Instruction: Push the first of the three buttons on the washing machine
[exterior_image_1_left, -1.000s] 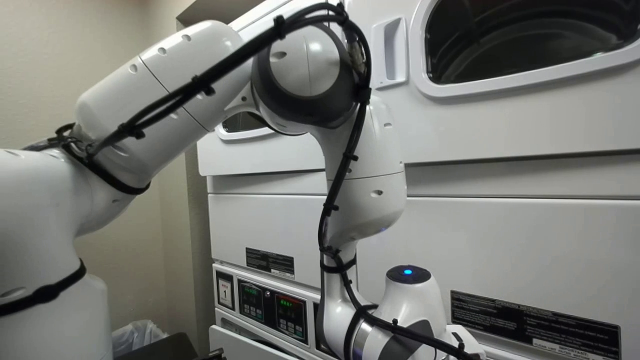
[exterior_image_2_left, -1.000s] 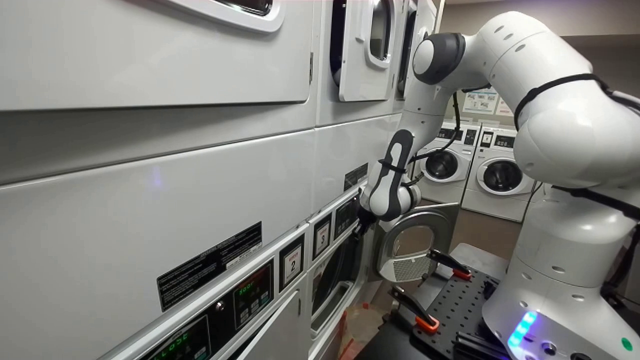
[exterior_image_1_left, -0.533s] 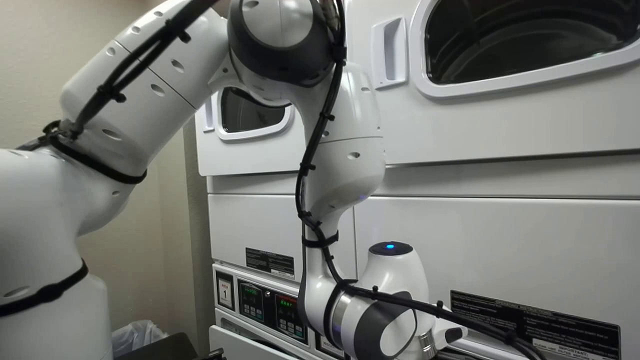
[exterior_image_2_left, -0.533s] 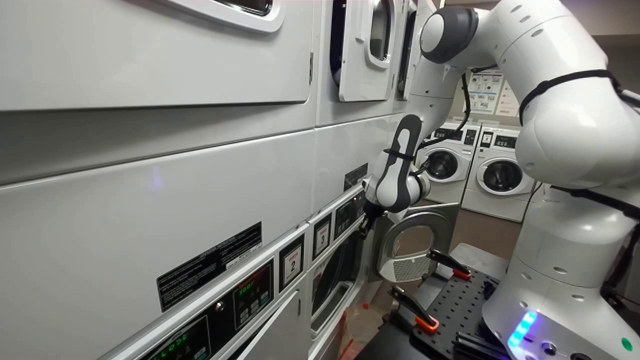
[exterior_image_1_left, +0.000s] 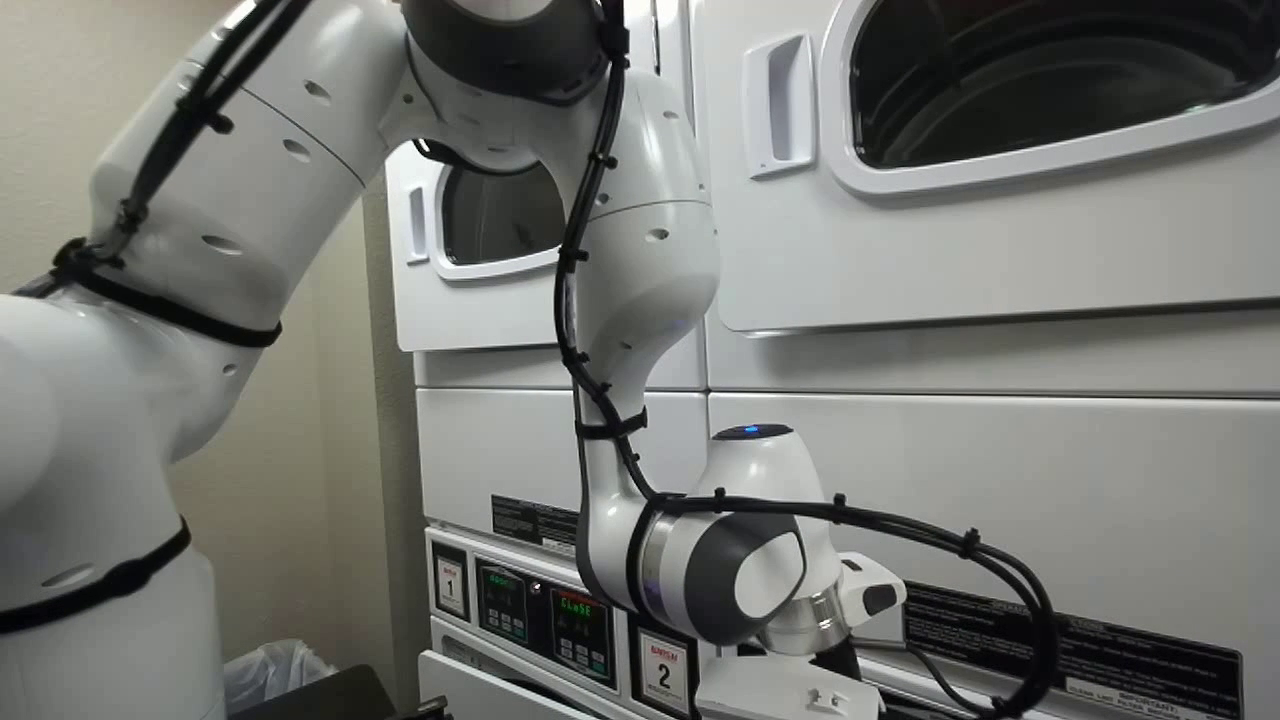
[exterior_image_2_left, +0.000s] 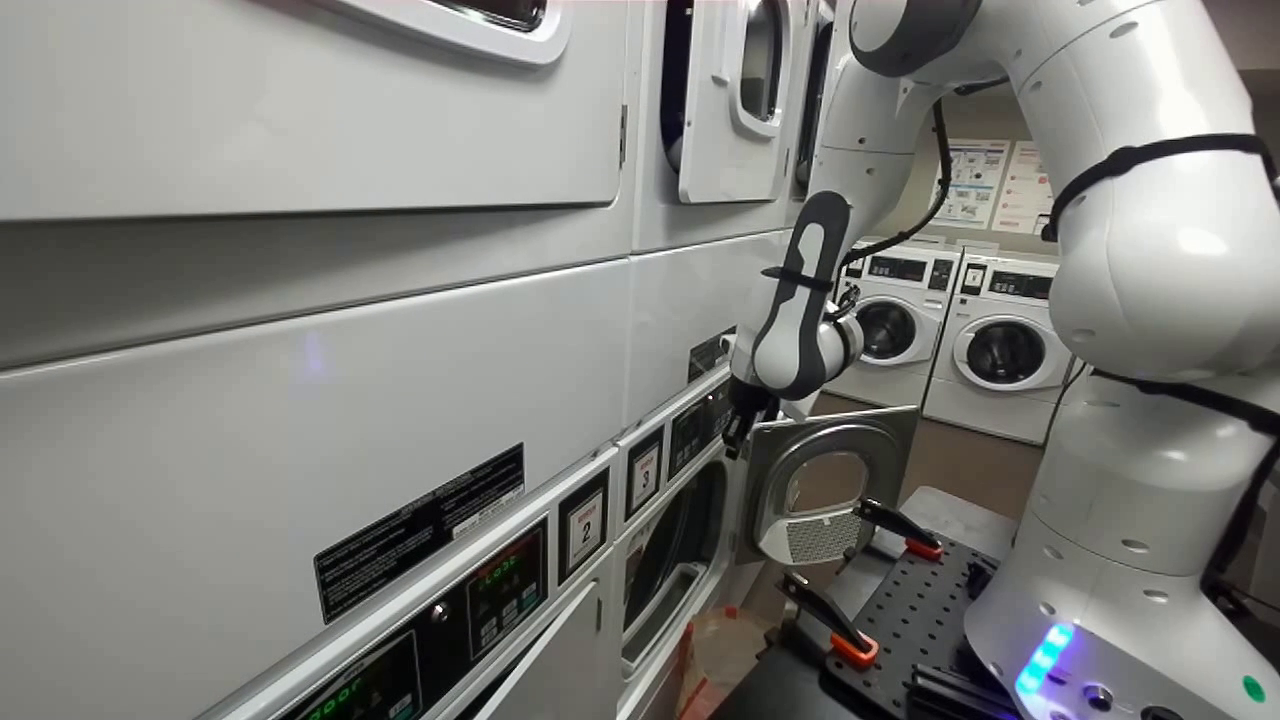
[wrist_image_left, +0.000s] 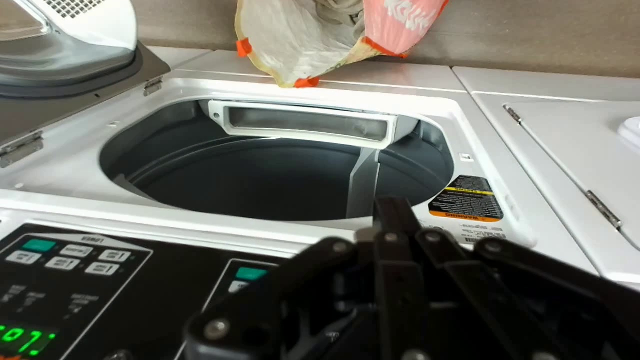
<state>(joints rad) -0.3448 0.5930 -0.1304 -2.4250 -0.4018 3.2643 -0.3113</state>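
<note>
The machine's dark control panel (wrist_image_left: 165, 280) crosses the lower left of the wrist view, which stands upside down. Its keypad has a green button (wrist_image_left: 38, 245) and several white buttons (wrist_image_left: 76, 250); which three are meant I cannot tell. A second keypad's green button (wrist_image_left: 251, 273) shows beside my gripper (wrist_image_left: 382, 223), which hides most of that keypad. The fingers look shut together, empty, and touch nothing visible. In an exterior view my gripper (exterior_image_2_left: 735, 437) points down in front of the panel (exterior_image_2_left: 688, 432), apart from it. Its fingers are below the picture's edge in an exterior view (exterior_image_1_left: 838, 658).
The machine's round door (exterior_image_2_left: 835, 490) hangs open beside its drum opening (wrist_image_left: 270, 180). A taped bag (wrist_image_left: 305, 45) lies in front below. A neighbouring door (exterior_image_2_left: 550, 650) stands ajar. Clamps (exterior_image_2_left: 850, 640) and the black mounting plate (exterior_image_2_left: 900, 620) are at the robot's base.
The arm and gripper have risen, drawing slightly away from the panel. The number 2 plate has come into view in an exterior view. The green display texts have swapped.
</note>
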